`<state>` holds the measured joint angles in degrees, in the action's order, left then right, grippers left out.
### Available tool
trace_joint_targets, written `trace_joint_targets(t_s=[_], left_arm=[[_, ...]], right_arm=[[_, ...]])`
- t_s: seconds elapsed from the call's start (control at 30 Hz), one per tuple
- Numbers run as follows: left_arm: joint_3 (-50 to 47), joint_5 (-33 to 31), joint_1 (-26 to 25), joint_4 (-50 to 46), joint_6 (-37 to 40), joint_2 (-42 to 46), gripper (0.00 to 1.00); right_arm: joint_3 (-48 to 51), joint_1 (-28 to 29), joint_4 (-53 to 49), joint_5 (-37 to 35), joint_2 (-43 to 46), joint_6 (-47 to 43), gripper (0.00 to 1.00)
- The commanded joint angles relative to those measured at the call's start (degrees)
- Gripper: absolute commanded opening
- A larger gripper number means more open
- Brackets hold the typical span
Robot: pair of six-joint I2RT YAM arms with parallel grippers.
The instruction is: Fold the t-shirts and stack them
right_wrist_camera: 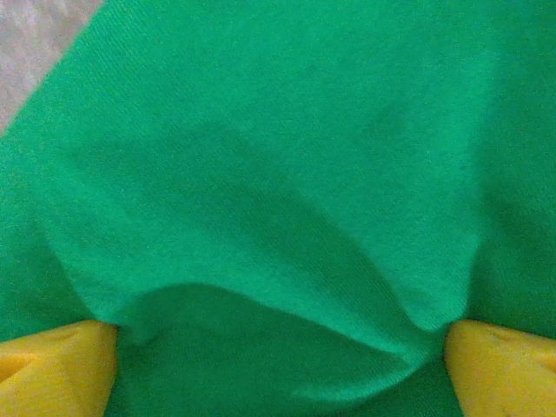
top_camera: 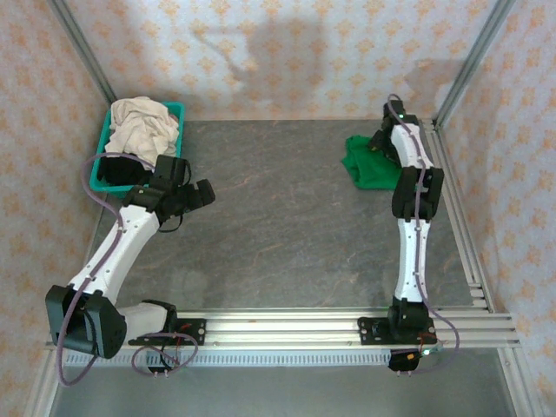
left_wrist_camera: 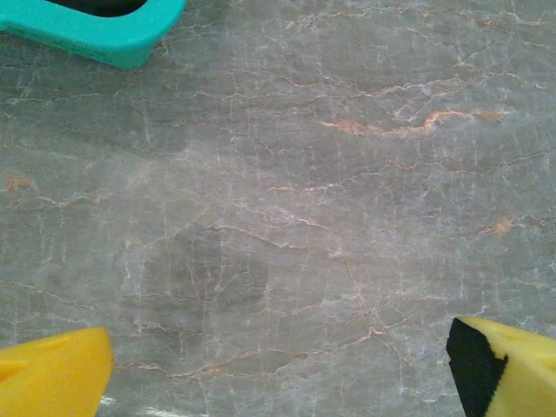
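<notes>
Grey marbled table (top_camera: 295,217); the left arm (top_camera: 122,243) bends toward the teal basket (top_camera: 176,108), left gripper (left_wrist_camera: 278,365) spread wide over bare stone; the right arm (top_camera: 413,234) stretches to the far right, right gripper (right_wrist_camera: 278,365) with fingers (right_wrist_camera: 52,365) apart, sunk in the green t-shirt (right_wrist_camera: 278,174). A cream t-shirt (top_camera: 143,130) lies heaped in the basket.

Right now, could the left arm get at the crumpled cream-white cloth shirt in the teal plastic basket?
Probably yes: the open left gripper sits beside the basket; the shirt lies uncovered on top.
</notes>
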<state>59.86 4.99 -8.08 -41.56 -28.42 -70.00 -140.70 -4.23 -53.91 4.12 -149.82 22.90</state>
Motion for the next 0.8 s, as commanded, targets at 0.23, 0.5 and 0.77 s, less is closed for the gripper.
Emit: trace_joint_targets(t_s=[0.23, 0.5, 0.77], left_arm=[[0.67, -2.58, 0.69, -2.91, 0.09, 4.0, 1.0], [-14.4, -22.47, 0.67, 6.64, -0.88, 20.96, 1.0], [-43.86, -33.76, 0.85, 36.16, 12.29, 42.1, 1.0]], right_arm=[[-7.73, -0.56, -2.58, 1.87, 1.99, -0.54, 0.99], [36.12, 3.74, 20.3, -4.24, 32.91, -2.43, 0.99], [93.55, 11.8, 64.32, -13.03, 70.57, -10.41, 0.99]])
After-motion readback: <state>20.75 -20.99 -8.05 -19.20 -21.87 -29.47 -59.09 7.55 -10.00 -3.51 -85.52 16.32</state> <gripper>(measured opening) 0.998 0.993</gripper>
